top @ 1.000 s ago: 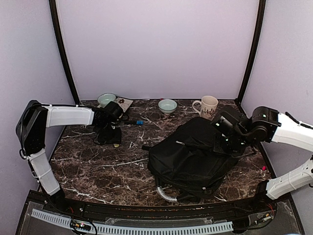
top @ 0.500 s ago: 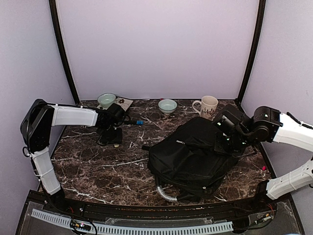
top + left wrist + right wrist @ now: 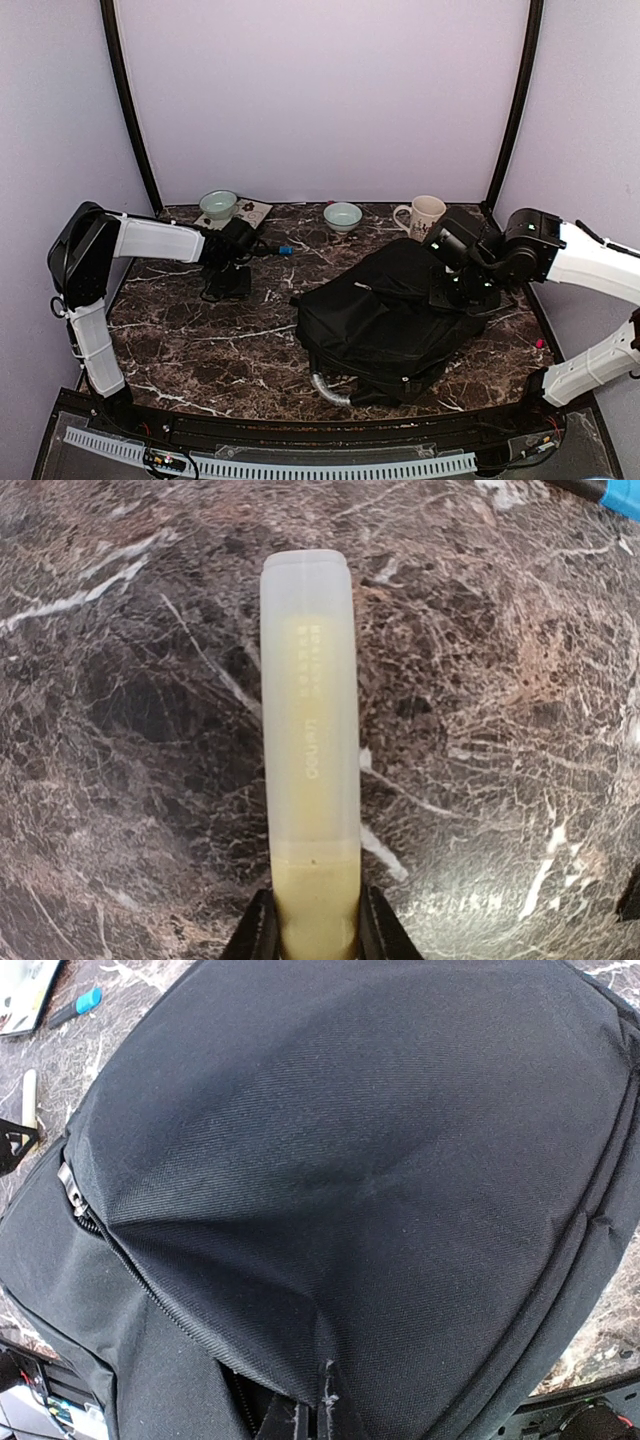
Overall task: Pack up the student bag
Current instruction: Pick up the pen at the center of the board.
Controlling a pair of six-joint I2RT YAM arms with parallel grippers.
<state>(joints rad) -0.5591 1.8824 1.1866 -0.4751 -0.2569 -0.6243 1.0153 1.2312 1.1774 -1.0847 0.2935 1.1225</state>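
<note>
The student bag (image 3: 385,320), a large black backpack, lies on the right half of the marble table and fills the right wrist view (image 3: 350,1160). My right gripper (image 3: 455,290) is shut on a fold of its fabric flap (image 3: 318,1415), beside the open zipper (image 3: 110,1240). At the table's left, my left gripper (image 3: 225,278) has its jaws closed against the end of a pale yellow highlighter (image 3: 310,750) with a translucent cap, which points away from the wrist (image 3: 318,935) just above the marble.
Two pale green bowls (image 3: 218,203) (image 3: 343,215) and a cream mug (image 3: 427,217) stand along the back edge. A blue-capped pen (image 3: 275,250) lies by the left gripper, a light card (image 3: 252,211) behind it. The bag's grey handle (image 3: 330,390) points at the front edge.
My left gripper has closed onto the highlighter. The right gripper has drawn the bag's flap a little leftward, and the bag has shifted slightly left.
</note>
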